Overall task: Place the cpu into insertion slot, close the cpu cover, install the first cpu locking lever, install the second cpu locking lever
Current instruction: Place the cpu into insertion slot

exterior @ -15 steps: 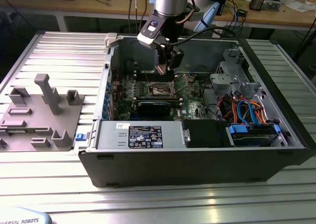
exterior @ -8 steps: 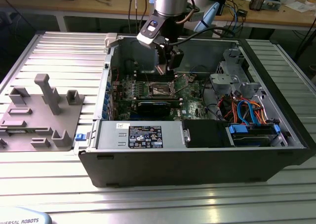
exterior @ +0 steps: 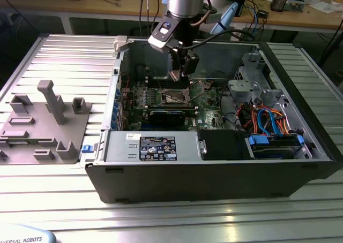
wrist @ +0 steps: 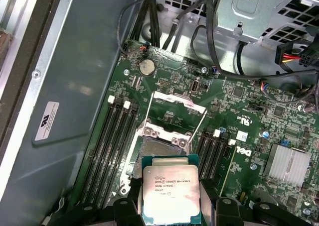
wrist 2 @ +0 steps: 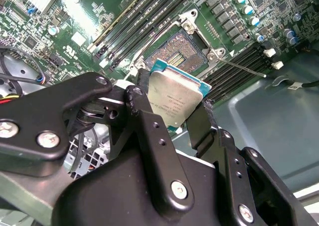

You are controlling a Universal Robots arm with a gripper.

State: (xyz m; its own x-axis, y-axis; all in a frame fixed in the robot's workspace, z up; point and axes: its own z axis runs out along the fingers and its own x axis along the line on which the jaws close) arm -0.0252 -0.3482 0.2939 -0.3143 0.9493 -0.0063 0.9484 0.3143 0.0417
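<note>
Your gripper is clamped on the cpu, one black finger against each of two opposite edges. The chip's dull silver top faces the camera in both wrist views.

In the first wrist view the cpu sits between the fingertips of the gripper, just beside the insertion slot and not seated in it. The slot's dark centre is bare.

The cpu cover stands swung open on the far side of the slot. Two thin wire locking levers look raised alongside it, though they are too fine to be sure.

Memory slots flank the socket on the green motherboard.

In the exterior view the gripper hangs inside the open computer case, over the insertion slot.
</note>
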